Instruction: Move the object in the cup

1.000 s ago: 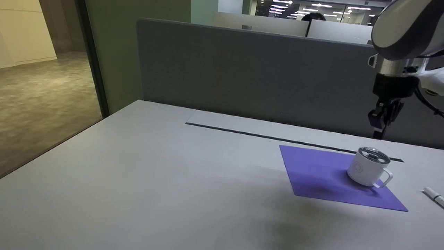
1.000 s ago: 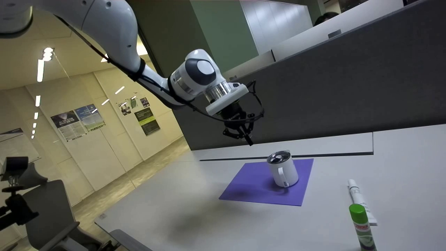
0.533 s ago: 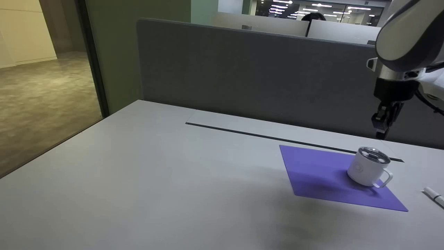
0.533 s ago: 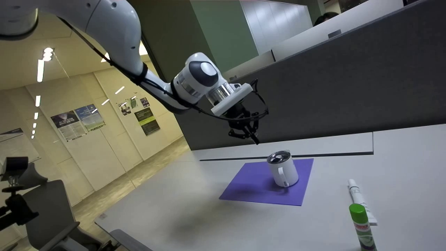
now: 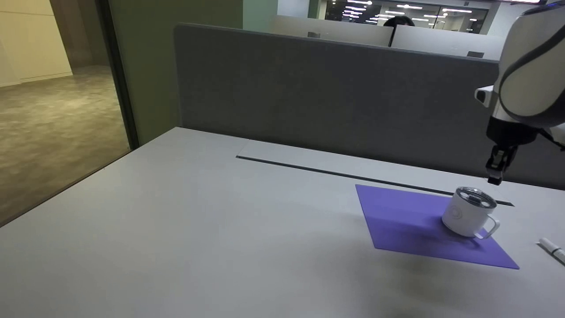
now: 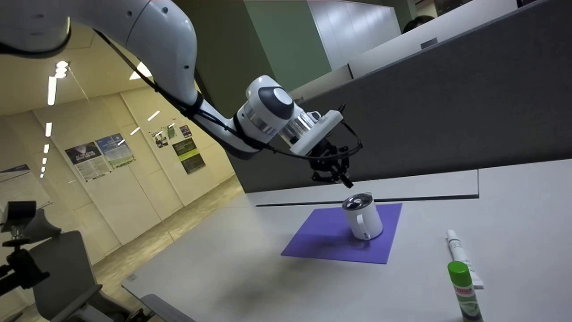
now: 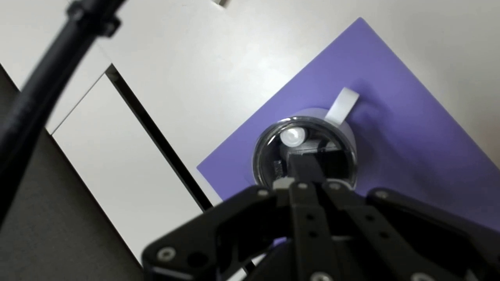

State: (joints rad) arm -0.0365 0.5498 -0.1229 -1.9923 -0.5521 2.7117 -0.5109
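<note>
The cup [image 5: 468, 215] is a short white mug with a handle and a clear, shiny lid. It stands upright on the purple mat [image 5: 397, 221]. It also shows in an exterior view [image 6: 364, 220] and in the wrist view [image 7: 345, 132]. Through the lid, a pale round spot and dark parts show; I cannot tell whether an object lies inside. My gripper [image 5: 495, 180] hangs tilted above the cup, apart from it, with its tips toward the lid. In the wrist view the gripper [image 7: 306, 166] has its fingers together with nothing visible between them, covering part of the lid. It also shows in an exterior view [image 6: 346, 182].
A white tube [image 6: 460, 255] and a green-capped stick [image 6: 464, 286] are on the table near the cup's side. A grey partition [image 5: 309, 97] stands behind the table's back edge. A dark slot [image 5: 309, 169] runs along the table. A cable [image 6: 308, 156] loops around the wrist.
My gripper has moved sideways over the cup, to the right in both exterior views, and its wrist has come lower. The cup and mat have not moved.
</note>
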